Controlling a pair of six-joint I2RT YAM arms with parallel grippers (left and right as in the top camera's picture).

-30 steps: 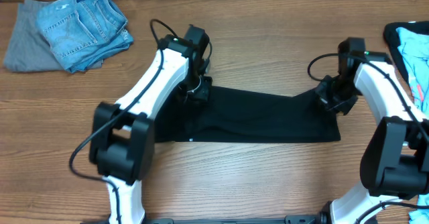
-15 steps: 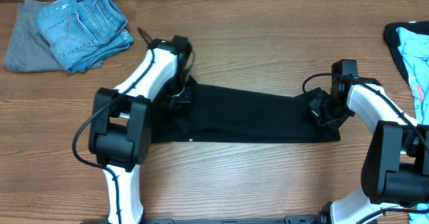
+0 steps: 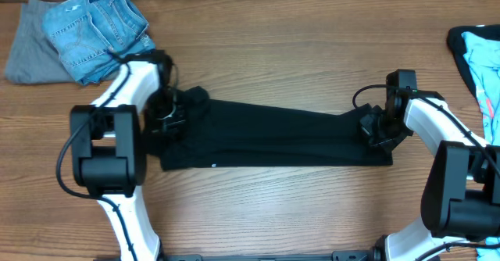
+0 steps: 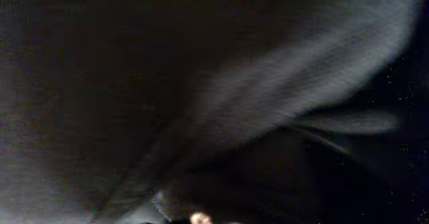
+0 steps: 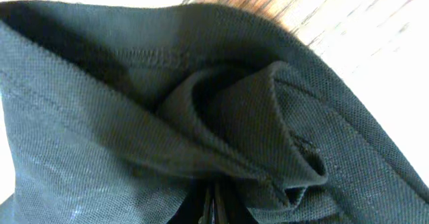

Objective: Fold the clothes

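Fabric at the left end of the black garment (image 3: 273, 136) lies further left than a second ago. The left arm (image 3: 129, 85) has swung from the garment's upper corner toward the jeans (image 3: 98, 30), and the end it dragged along is now heaped up dark under the left jaws. The right jaws, slightly apart a second ago, are now pressed together on the garment's right end, and the right arm (image 3: 426, 116) has drawn in a little. The garment stretches as a long band across the middle of the surface (image 3: 297, 50), held between both arms.

The left wrist view is almost all dark, blurred cloth, and overhead the wrist covers the left jaws; they sit closed in the bunched end. The right wrist view shows a rolled fold (image 5: 268, 117) pinched at the bottom edge.

The jeans lie on a grey cloth (image 3: 27, 54) in the far left corner, near the left arm and apart from the garment. A blue-and-black piece (image 3: 480, 58) is cut off by the right edge. Bare wood shows on both long sides of the band.
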